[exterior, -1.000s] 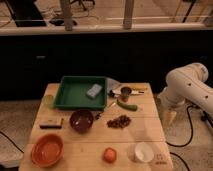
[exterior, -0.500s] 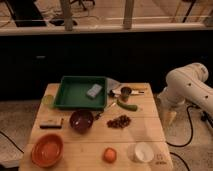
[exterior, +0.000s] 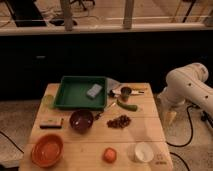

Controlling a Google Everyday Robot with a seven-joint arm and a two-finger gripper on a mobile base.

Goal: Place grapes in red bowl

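Observation:
The grapes [exterior: 119, 121], a small loose bunch of dark reddish-brown fruit, lie on the wooden table [exterior: 135, 137] near its middle. The red bowl [exterior: 47, 150], orange-red and empty, stands at the front left corner. A dark maroon bowl [exterior: 81, 120] stands just left of the grapes. My white arm [exterior: 187, 87] is off the right side of the table. My gripper [exterior: 169, 117] hangs down beside the right table edge, well right of the grapes and holding nothing that I can see.
A green tray [exterior: 75, 95] with a grey sponge [exterior: 93, 90] sits at the back. A can [exterior: 125, 93], a green vegetable [exterior: 128, 106], an orange fruit [exterior: 109, 154], a white cup [exterior: 143, 151] and a brown bar [exterior: 51, 123] also lie on the table.

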